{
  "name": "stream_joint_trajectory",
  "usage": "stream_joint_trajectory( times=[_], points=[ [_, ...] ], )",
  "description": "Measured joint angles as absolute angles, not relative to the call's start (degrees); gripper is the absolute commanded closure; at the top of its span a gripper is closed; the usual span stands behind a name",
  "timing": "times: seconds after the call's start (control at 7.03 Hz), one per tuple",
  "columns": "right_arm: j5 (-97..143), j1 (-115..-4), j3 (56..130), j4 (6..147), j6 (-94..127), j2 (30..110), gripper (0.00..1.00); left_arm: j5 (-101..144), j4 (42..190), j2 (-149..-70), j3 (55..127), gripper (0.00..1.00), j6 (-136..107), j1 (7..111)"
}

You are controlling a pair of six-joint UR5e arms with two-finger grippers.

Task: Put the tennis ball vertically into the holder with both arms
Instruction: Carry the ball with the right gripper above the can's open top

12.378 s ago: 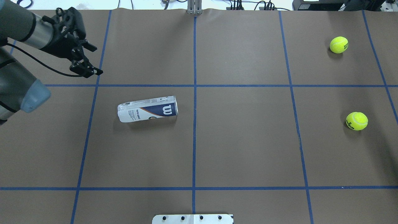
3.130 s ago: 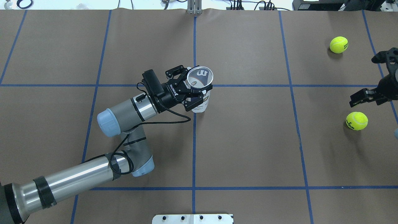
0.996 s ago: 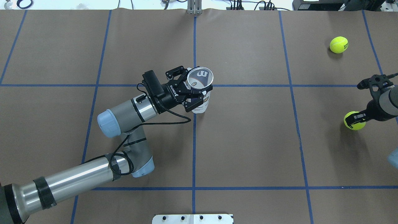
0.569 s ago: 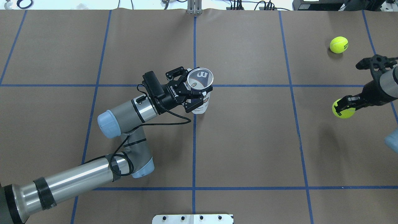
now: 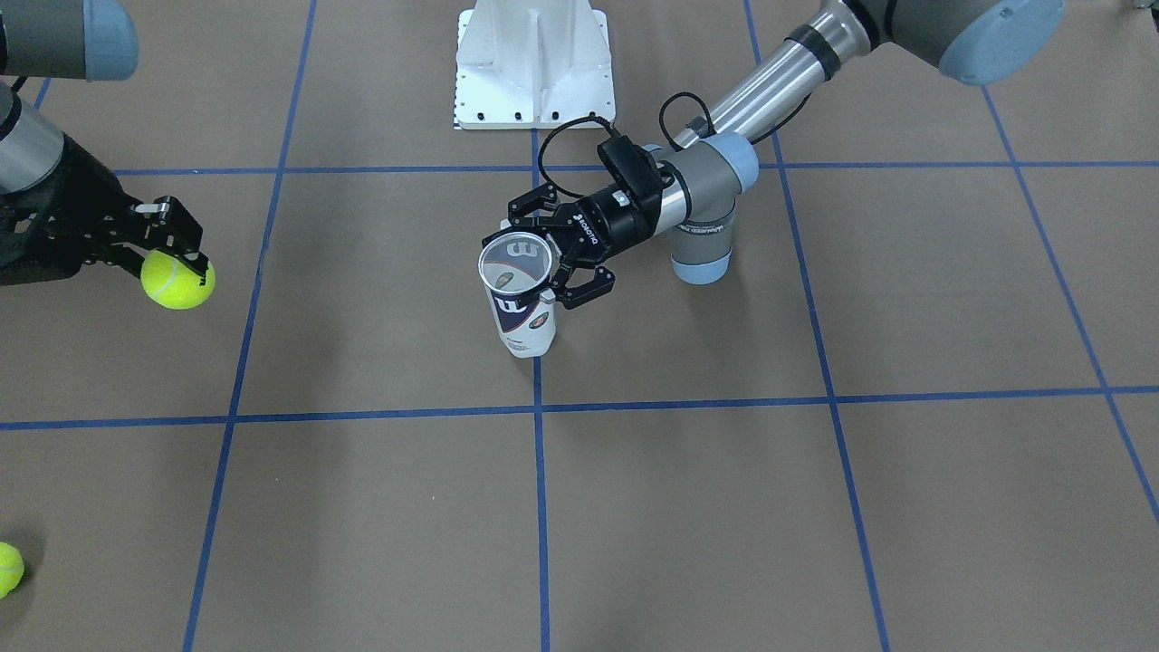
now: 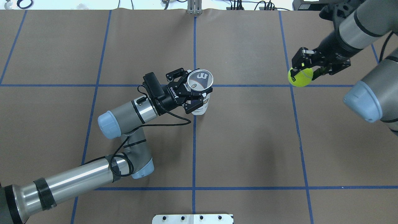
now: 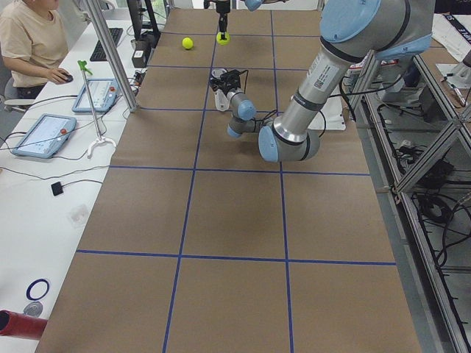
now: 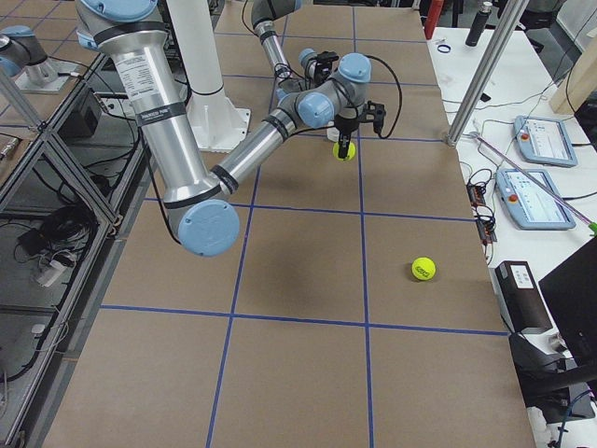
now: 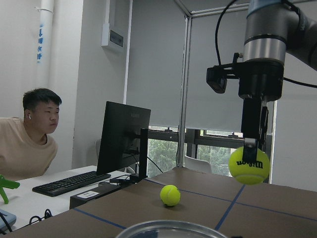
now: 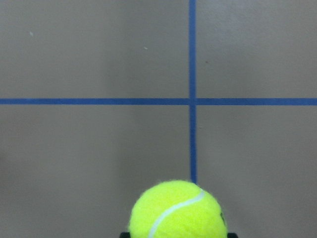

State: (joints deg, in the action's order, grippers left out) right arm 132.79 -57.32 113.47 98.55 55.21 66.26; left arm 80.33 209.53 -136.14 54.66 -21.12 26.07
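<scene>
You had the left end effector [image 6: 192, 92] clamped around the holder [image 6: 201, 77], which stood upright, mouth up, near the middle of the counter [image 6: 248, 140]. Your right end effector [image 6: 306, 67] gripped a tennis ball [image 6: 300, 77] in the air, well apart from the holder.

Past my brown paper-topped table with blue tape lines [image 6: 248, 140], a black flat computer monitor [image 9: 123, 136] stands on a white desk [image 9: 29, 201]; grey roller blinds [image 9: 153, 64] hang behind it, a plain white wall [image 9: 20, 49] to its left.
</scene>
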Motion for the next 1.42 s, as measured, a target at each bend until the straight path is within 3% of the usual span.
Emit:
stream_joint_trajectory(
  times=[0.85, 1.42],
  points=[
    [123.72, -44.49, 105.84, 105.4, 80.81, 39.52, 1.0, 80.16, 209.45, -136.14, 54.42, 0.2, -21.09, 25.53],
    [113.92, -39.83, 103.01, 108.03, 80.13, 36.61, 1.0, 80.16, 209.46, -136.14, 54.32, 0.19, -21.09, 25.46]
  ],
)
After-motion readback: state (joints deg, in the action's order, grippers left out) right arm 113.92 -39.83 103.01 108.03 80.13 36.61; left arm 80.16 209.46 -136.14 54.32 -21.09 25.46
